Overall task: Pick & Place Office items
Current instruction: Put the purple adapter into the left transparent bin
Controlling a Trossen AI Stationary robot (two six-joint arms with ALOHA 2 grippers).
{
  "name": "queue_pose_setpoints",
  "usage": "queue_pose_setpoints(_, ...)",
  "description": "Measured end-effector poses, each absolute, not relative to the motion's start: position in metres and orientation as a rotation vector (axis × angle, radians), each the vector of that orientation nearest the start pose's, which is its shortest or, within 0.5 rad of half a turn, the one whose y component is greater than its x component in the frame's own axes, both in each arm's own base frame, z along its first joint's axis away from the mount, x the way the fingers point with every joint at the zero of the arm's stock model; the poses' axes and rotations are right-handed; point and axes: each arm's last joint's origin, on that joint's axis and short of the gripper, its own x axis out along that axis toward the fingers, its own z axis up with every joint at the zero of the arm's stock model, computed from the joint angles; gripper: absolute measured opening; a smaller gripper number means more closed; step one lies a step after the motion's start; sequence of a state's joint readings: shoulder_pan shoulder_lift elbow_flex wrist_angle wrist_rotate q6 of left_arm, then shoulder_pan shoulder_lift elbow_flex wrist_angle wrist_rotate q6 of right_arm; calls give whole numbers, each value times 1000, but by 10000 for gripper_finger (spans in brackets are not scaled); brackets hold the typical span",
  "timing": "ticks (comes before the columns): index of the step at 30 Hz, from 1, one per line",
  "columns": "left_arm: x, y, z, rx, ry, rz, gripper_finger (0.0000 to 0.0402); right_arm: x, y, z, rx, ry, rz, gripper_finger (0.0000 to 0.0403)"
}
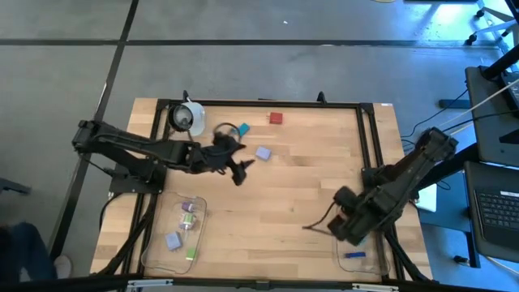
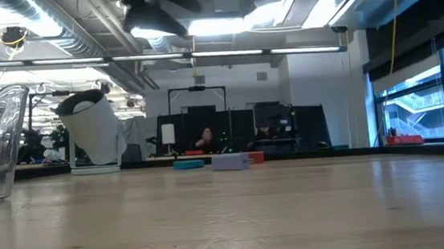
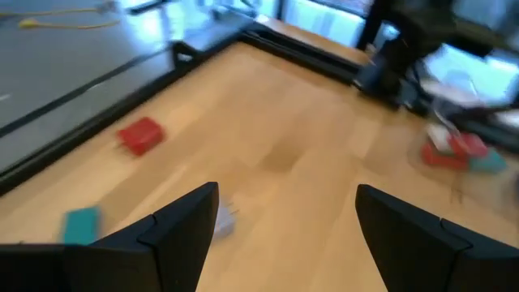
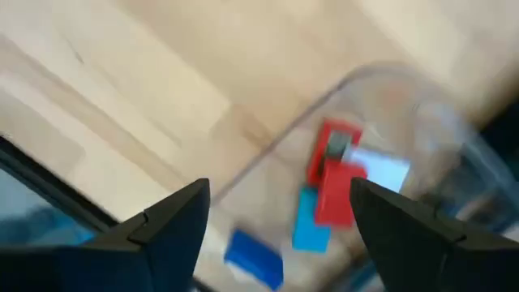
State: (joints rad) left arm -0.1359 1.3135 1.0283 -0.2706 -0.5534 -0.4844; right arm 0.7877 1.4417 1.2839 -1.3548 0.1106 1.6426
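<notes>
Hovering just left of the middle of the table (image 1: 308, 182), the left gripper (image 1: 241, 170) has its jaws spread and empty, and the lavender block (image 1: 263, 152) sits just beside them toward the right, showing between its fingers (image 3: 182, 231) in the left wrist view; that arm is far nearer than the right one, though the block's long axis is too small to call. Three loose pieces remain: the lavender one, a teal block (image 1: 242, 128) and a red block (image 1: 276, 118). The right gripper (image 1: 345, 229), also spread and empty, hangs above the right tray (image 4: 422, 105), which holds about four pieces; the left tray (image 1: 150, 251) holds roughly five.
</notes>
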Motion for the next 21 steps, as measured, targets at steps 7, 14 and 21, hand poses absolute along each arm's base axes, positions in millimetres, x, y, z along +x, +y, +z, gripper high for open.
queue_pose_setpoints(7, 324, -2, 250, -216, 598, 337, 288, 163, 129, 318, 649, 1138, -674, 300)
queue_pose_setpoints(14, 341, 42, 201, 68, 813, 157, 299, 156, 96, 336, 537, 967, -700, 300)
queue_pose_setpoints(21, 356, 80, 163, 267, 905, 215, 299, 162, 73, 340, 414, 928, -728, 300)
